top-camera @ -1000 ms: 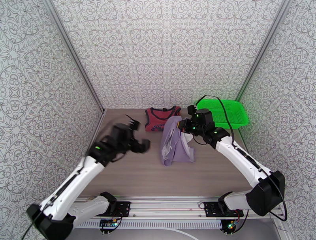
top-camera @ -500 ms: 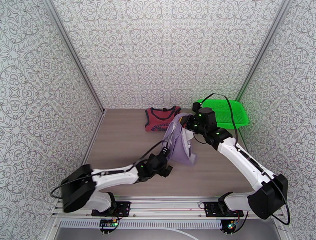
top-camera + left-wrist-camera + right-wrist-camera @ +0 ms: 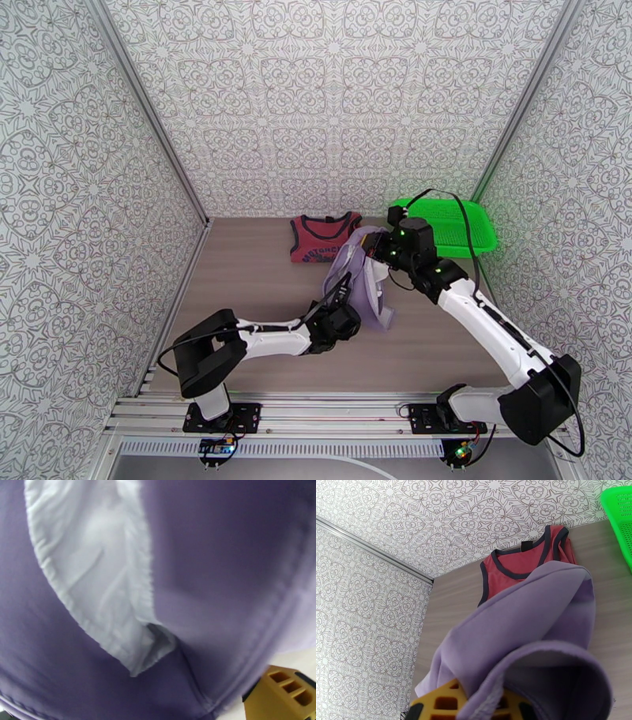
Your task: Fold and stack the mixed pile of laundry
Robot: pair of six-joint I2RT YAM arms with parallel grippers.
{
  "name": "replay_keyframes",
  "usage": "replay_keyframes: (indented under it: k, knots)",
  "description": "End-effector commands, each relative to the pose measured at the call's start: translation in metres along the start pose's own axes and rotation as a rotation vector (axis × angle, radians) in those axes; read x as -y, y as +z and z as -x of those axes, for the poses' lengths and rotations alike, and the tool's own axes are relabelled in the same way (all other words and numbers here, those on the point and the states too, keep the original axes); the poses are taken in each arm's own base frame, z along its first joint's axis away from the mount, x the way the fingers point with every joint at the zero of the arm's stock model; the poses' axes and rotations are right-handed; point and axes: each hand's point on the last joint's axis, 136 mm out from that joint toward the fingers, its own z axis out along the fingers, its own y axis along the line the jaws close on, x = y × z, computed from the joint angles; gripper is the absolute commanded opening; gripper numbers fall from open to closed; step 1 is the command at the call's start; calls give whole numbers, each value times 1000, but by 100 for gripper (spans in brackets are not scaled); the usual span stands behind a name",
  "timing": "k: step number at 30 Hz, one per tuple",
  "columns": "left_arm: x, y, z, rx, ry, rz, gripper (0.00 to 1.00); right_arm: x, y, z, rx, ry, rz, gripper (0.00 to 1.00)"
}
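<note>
Top external view. The right gripper (image 3: 370, 249), closed on an upper edge of the lavender garment (image 3: 365, 296), holds it lifted over the middle of the tabletop (image 3: 253, 276), with the lower part trailing toward the near edge. The left gripper (image 3: 351, 316), jaws spread wide, sits against that lower part. The left wrist view shows purple cloth and a white lining close ahead, with nothing visibly clamped. The dark red tank top (image 3: 320, 237) lies flat at the far edge, and the green basket (image 3: 483, 237) sits in the far right corner.

Step in hand, as judged: spreading the lavender garment before folding. The next move calls for the left gripper to close on a lower hem so both arms can stretch the garment flat.

Writing: the tank top has a chest print, too small to read. No label is legible on the lining.
</note>
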Motion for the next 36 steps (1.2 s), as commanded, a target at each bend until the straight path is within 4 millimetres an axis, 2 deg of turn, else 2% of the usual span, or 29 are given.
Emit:
replay_keyframes:
  k: [1, 3, 4, 7, 9, 10, 13, 16, 20, 25, 28, 30, 32, 33, 36]
  knots:
    - [-13, -4, 11, 17, -51, 36, 98, -7, -7, 4, 31, -16, 17, 0]
    - [-16, -3, 11, 10, -74, 31, 90, -7, -7, 4, 30, -17, 15, 0]
    - [-19, -3, 11, 5, -79, 31, 81, -6, -7, 4, 31, -16, 12, 0]
    - [-28, -7, 12, 10, -97, 31, 41, -3, -8, 3, 34, -17, -1, 0]
    - [-36, -11, 13, 11, -113, 33, 11, 1, -10, 2, 37, -17, -14, 0]
    - [-40, -12, 13, 10, -120, 34, 0, 3, -10, 1, 38, -17, -19, 0]
    - [-55, -18, 17, 21, -142, 30, 0, 11, -12, -3, 35, -16, -44, 0]
    - [-73, -28, 27, 39, -148, 12, 0, 29, -14, -15, 21, -17, -96, 1]
    - [-102, -40, 49, 50, -161, -55, 0, 69, -16, -44, -14, -8, -190, 12]
    - [-124, -49, 67, 64, -125, -121, 0, 124, -14, -96, -66, 45, -262, 31]
    - [-123, -51, 70, 64, -70, -149, 0, 142, -14, -119, -99, 33, -266, 53]
    - [-122, -52, 70, 60, -45, -160, 0, 140, -17, -122, -118, -29, -248, 65]
    - [-121, -53, 70, 56, -23, -165, 0, 128, -21, -117, -146, -152, -220, 76]
    - [-121, -55, 71, 57, -14, -167, 0, 120, -24, -113, -169, -234, -208, 92]
    - [-122, -59, 75, 63, 6, -167, 0, 95, -30, -99, -228, -492, -155, 99]
